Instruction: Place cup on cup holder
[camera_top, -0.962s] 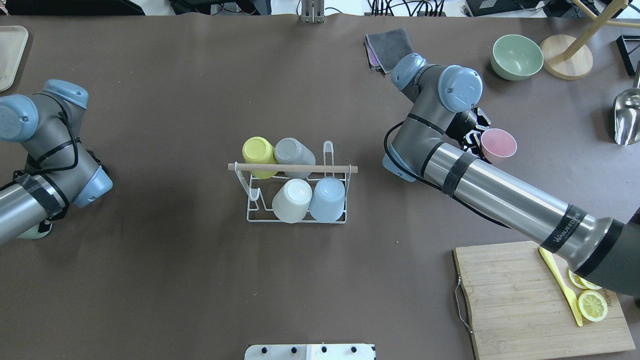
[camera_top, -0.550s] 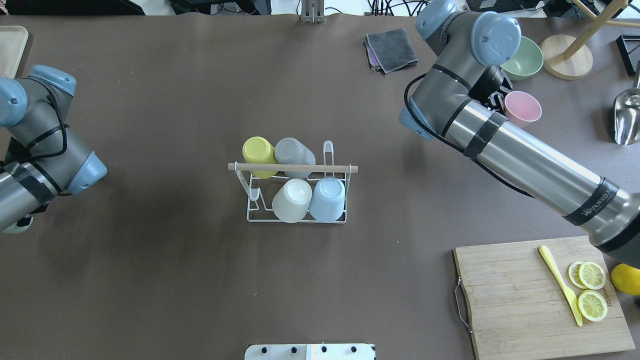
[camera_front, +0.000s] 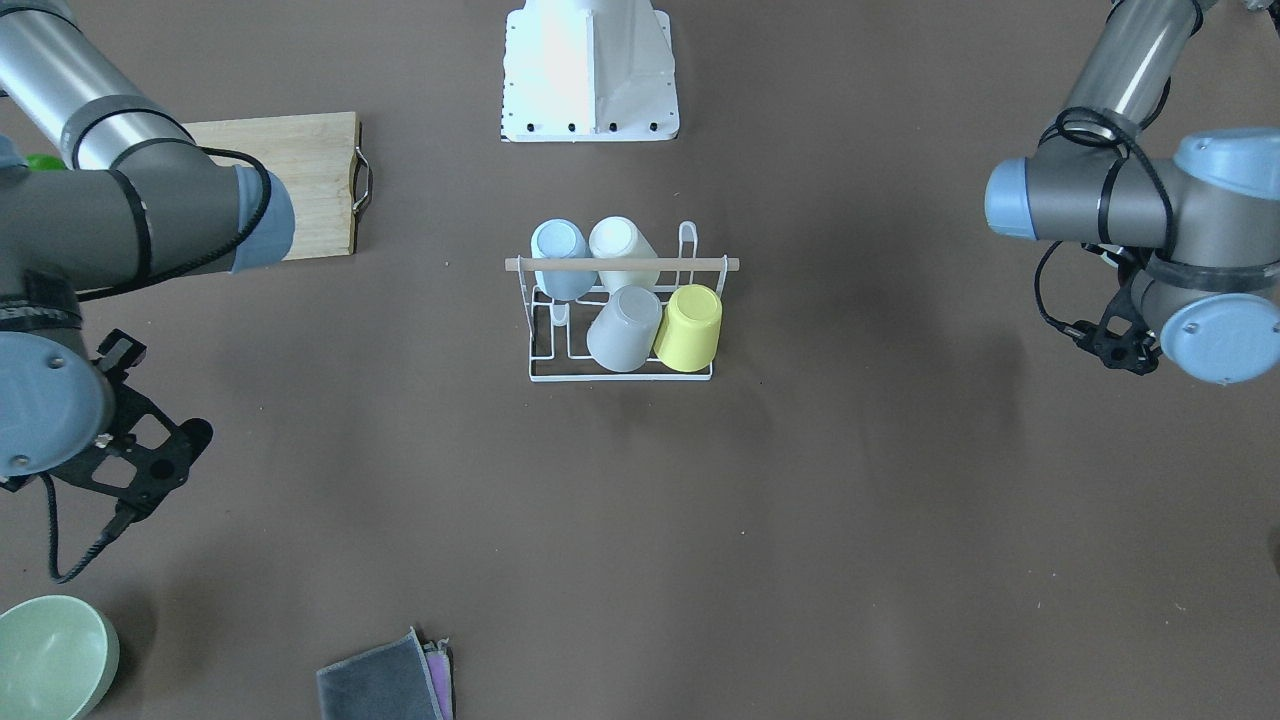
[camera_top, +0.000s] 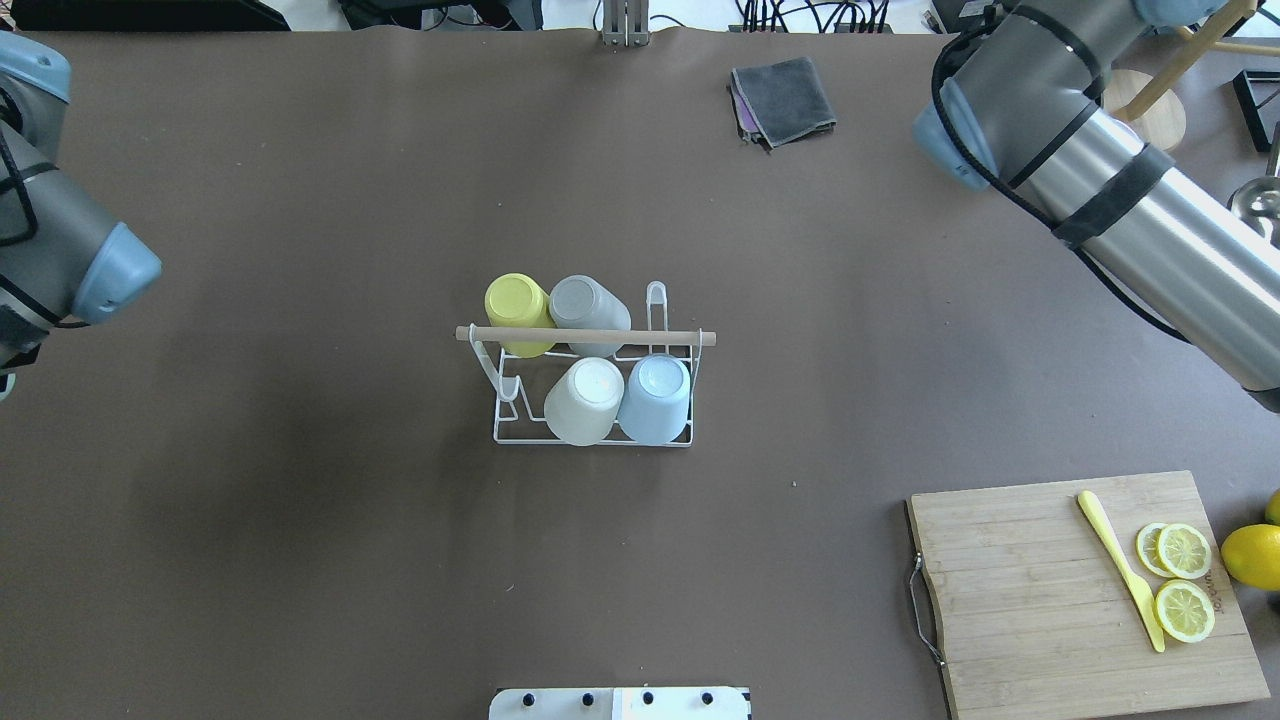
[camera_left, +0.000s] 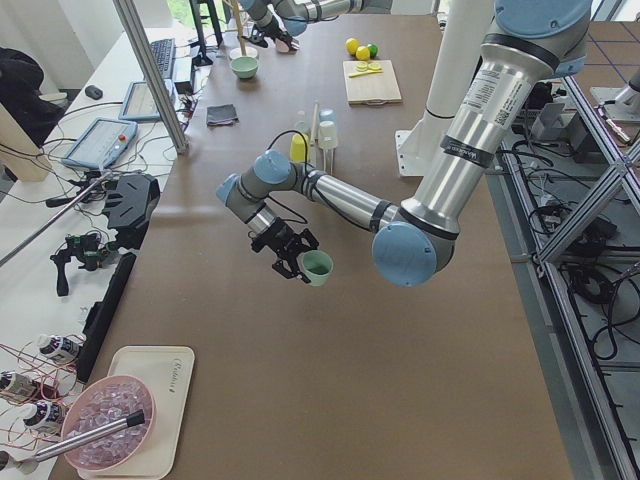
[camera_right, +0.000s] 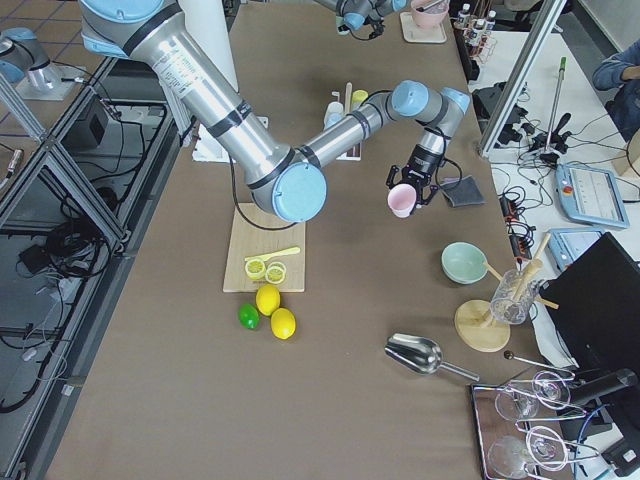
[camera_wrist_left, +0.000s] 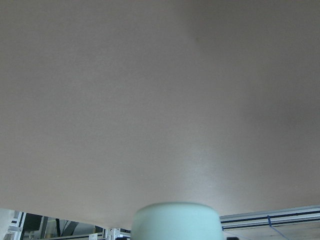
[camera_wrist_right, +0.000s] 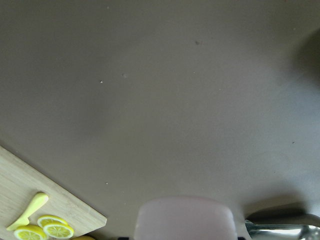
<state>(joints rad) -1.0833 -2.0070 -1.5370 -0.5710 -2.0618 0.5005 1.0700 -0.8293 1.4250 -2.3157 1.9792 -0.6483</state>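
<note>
Mid-carry, both sides.
At right gripper (camera_right: 408, 190), pink cup (camera_right: 401, 202); at left gripper (camera_left: 300, 264), green cup (camera_left: 319, 268); clamped or not, can't tell. Next, probably upending one onto a free prong of the mid-table cup holder (camera_top: 690, 338).

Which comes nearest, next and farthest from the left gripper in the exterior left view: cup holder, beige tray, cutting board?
1. beige tray, near end, closest to the left gripper.
2. cup holder, mid-table.
3. cutting board, far end.

Right arm (camera_top: 1120, 190) raised pink cup (camera_right: 401, 200); left arm (camera_top: 60, 250) withdrew
</note>
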